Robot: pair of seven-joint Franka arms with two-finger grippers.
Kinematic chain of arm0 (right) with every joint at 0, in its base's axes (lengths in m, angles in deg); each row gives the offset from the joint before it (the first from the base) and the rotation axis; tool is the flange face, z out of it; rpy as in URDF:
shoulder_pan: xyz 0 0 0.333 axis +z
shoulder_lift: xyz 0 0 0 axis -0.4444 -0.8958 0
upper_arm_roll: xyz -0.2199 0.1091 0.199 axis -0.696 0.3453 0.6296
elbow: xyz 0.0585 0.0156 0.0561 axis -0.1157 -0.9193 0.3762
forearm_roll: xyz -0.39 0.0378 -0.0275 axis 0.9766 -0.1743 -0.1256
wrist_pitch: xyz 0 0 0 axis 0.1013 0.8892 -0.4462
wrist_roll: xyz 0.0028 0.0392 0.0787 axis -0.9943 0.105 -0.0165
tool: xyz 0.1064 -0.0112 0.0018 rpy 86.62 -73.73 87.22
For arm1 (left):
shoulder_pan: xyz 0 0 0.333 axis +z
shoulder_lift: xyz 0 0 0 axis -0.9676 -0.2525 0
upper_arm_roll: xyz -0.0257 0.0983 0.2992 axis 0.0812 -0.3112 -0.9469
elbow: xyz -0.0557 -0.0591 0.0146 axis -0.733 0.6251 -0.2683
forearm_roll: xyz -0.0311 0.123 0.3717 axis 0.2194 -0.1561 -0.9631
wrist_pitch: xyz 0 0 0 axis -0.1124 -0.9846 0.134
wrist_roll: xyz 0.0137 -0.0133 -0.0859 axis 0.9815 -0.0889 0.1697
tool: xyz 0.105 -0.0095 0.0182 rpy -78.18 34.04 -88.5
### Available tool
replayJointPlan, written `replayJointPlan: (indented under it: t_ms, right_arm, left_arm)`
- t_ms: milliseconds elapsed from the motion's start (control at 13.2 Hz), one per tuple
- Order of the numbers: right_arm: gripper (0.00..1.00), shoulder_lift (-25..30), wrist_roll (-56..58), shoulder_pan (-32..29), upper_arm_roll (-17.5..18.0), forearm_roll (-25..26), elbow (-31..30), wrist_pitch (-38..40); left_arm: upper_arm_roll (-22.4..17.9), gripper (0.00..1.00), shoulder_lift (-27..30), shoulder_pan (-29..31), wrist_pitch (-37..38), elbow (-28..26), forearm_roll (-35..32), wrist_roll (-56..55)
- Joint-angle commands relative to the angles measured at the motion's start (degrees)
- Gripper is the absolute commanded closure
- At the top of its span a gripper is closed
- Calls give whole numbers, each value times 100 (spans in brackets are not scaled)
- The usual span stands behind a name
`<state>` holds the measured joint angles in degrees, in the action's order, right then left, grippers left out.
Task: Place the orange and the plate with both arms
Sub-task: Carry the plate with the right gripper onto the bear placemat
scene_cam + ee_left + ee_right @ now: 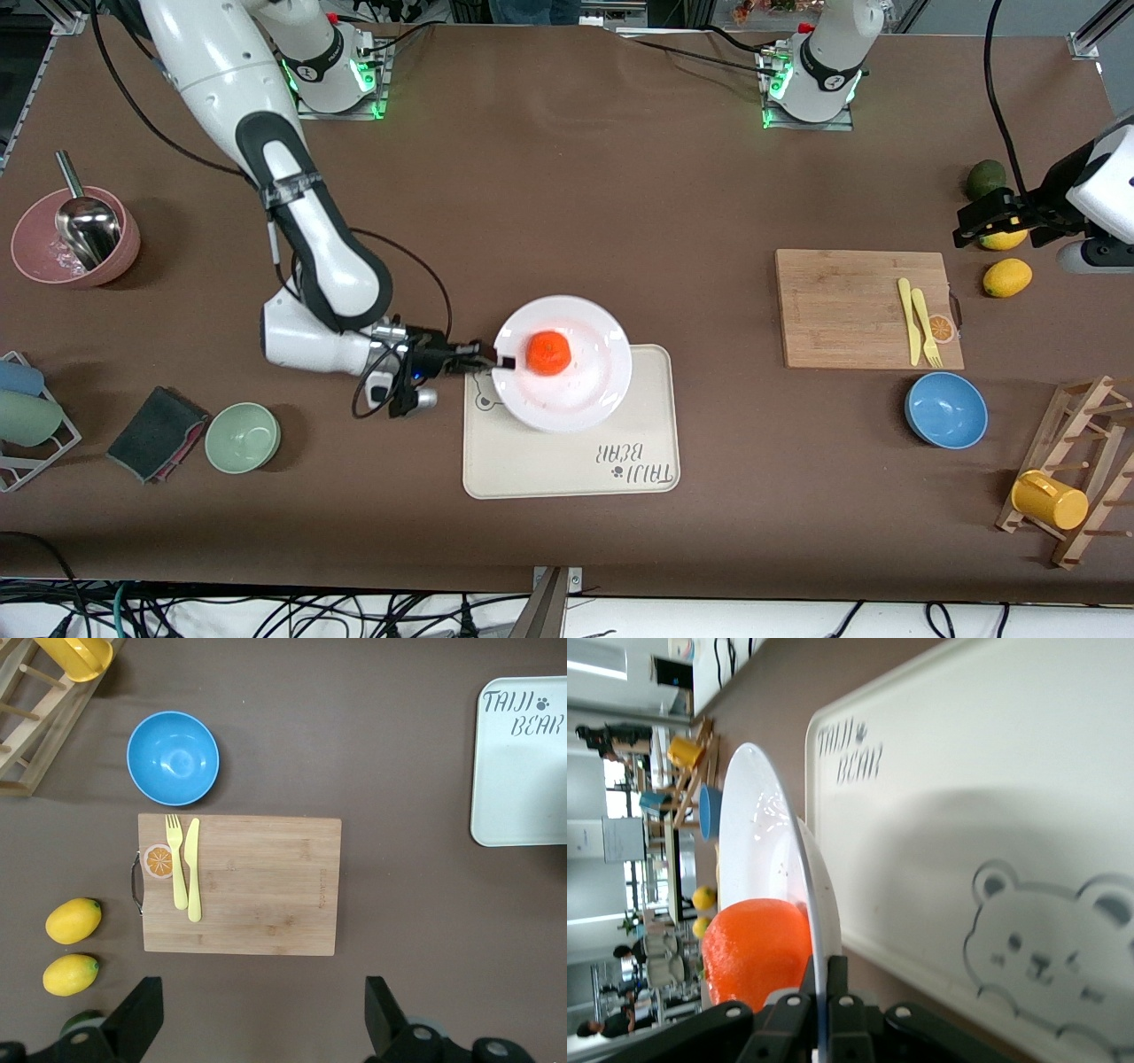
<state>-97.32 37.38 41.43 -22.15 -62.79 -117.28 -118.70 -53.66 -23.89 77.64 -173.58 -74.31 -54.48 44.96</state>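
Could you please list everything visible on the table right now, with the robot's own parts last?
plate: 1, white, held over the tray's edge
orange: 1, orange-red, on the plate
tray: 1, cream, bear print, mid-table
cutting board: 1, bamboo, toward the left arm's end
fork and knife: 1 each, yellow, on the board
lemons: 2, yellow, beside the board
avocado: 1, dark green, beside the lemons
bowls: blue, green, pink with metal scoop
mug: 1, yellow, on wooden rack
cloth: 1, dark, beside the green bowl
right gripper: shut on the plate's rim
left gripper: open, over the lemons, waiting
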Motion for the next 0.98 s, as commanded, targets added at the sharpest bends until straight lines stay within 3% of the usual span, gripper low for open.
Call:
replayJointPlan:
  t_ms: [0, 227, 530, 606, 681, 833, 908]
  right_arm:
    - [100, -1040, -443, -10, 30, 62, 1368, 30]
    - [100, -1596, -453, 121, 74, 27, 1775, -618]
    - [100, -1737, -444, 288, 92, -35, 1766, -981]
    - [88, -1711, -444, 297, 100, -26, 1766, -981]
    - [1, -1685, -427, 323, 100, -17, 1757, -981]
    - [0, -1589, -392, 429, 65, 358, 1757, -981]
    - [0, -1518, -426, 447, 57, 874, 1757, -981]
  left_arm:
    - [-33, 0, -23, 10, 79, 58, 74, 191]
    - [-33, 0, -58, 19, -18, 66, 92, 191]
    - [-41, 0, -93, 11, -299, 67, 66, 217]
    - [-41, 0, -128, 10, -387, 67, 74, 269]
    - [-33, 0, -129, 2, -457, 67, 66, 313]
    - [-41, 0, -137, 10, -502, 67, 57, 515]
    - [-41, 0, -137, 19, -545, 67, 48, 594]
